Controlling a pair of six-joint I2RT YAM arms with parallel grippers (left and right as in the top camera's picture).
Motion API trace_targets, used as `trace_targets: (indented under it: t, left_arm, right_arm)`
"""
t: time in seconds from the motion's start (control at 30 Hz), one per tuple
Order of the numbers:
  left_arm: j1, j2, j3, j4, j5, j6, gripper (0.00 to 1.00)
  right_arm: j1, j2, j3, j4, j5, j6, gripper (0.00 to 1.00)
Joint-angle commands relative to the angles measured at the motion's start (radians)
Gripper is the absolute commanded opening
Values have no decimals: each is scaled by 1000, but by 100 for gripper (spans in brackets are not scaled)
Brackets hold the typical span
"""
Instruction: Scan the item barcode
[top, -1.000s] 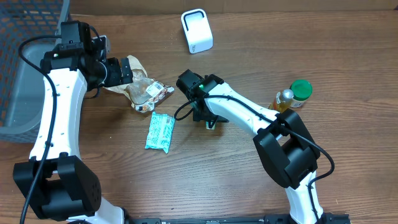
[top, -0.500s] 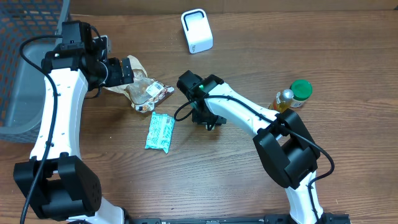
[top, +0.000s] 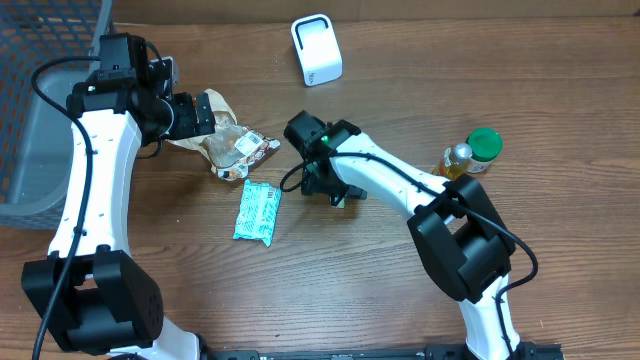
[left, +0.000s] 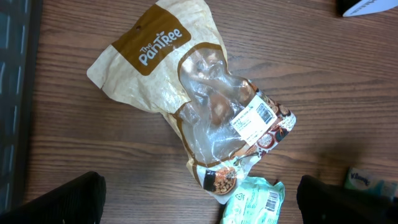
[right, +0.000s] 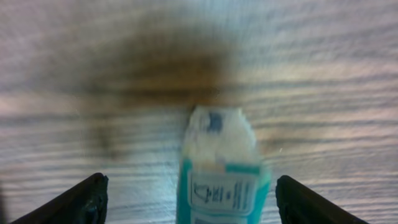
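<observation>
— Where is the teal packet (top: 258, 212)?
— Flat on the table (top: 560, 90), barcode up, just below the snack bag (left: 205, 106). The right gripper (top: 338, 195) hangs near it, jaws wide, gripping nothing.
— And the left gripper (left: 199, 202)?
— Spread wide over the snack bag, whose clear window shows brown pieces. The bottle (top: 460, 160) holds yellow liquid.

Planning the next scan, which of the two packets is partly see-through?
The brown pantree bag, with its clear window; the teal tissue packet beside it is opaque.
</observation>
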Motion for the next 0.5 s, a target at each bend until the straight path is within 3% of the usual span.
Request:
trace_targets:
  t: [0.0,0.13,0.47]
  left_arm:
    - [-7,-4,2,3,11,30,100]
    - [-7,-4,2,3,11,30,100]
    - [-7,-4,2,3,11,30,99]
  right_arm:
    - [-55,7,74,18,63,-3,87]
    - [-117,7,74,106,74,-3,94]
    - [-208,7,56,109,70,8,93]
